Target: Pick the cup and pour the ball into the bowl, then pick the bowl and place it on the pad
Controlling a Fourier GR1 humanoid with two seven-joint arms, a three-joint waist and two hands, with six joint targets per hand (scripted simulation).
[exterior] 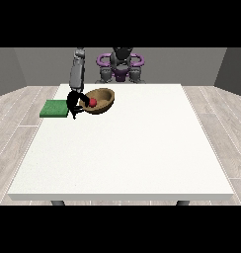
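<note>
Legible text, labels, brands, numbers, signs: none. I read no writing on the large white rectangular table [142,148], none on the flat green square pad [54,108], none on the round brown wooden bowl [103,101], and none on the small red ball [93,102] inside it. I find no marking on the robot's grey and purple torso [120,64] either.

Wood-look bowl [101,100], matt green pad [54,108], smooth white table [122,158].
</note>
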